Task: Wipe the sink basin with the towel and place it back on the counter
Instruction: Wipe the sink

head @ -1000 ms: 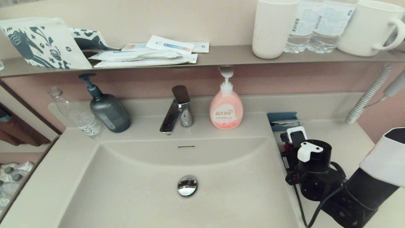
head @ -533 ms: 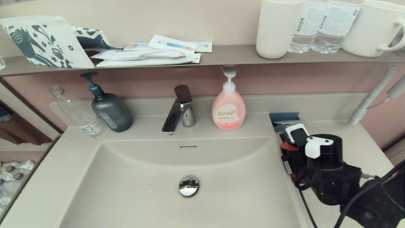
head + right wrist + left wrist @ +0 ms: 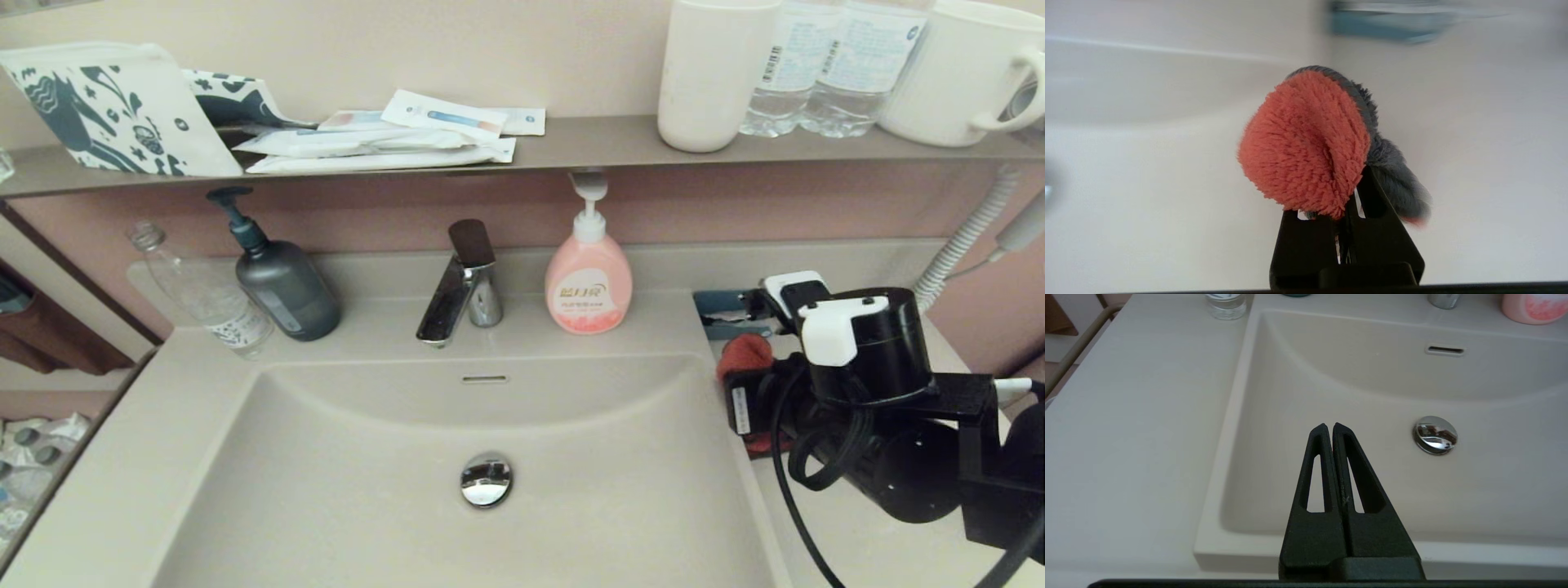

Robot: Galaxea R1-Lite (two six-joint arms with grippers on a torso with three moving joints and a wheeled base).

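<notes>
The towel (image 3: 1306, 143), fluffy red-orange with a grey reverse, is bunched in my right gripper (image 3: 1346, 204), which is shut on it and holds it off the surface. In the head view the towel (image 3: 744, 355) shows at the right rim of the sink basin (image 3: 367, 457), over the right-hand counter (image 3: 1474, 122); the black wrist hides the fingers there. My left gripper (image 3: 1329, 426) is shut on nothing and hovers over the near left part of the basin (image 3: 1331, 388), left of the chrome drain plug (image 3: 1435, 434). The overflow slot (image 3: 483, 379) sits in the back wall.
Behind the basin stand a faucet (image 3: 457, 286), a pink soap bottle (image 3: 588, 282), a dark pump bottle (image 3: 282, 282) and a clear bottle (image 3: 204, 298). A blue object (image 3: 727, 310) lies just behind the right wrist. The shelf (image 3: 571, 143) above carries cups, bottles and a patterned pouch.
My right arm has risen and shifted back and rightward, lifting the towel off the counter; more of the red cloth now shows beside the basin rim. The left arm has not visibly moved.
</notes>
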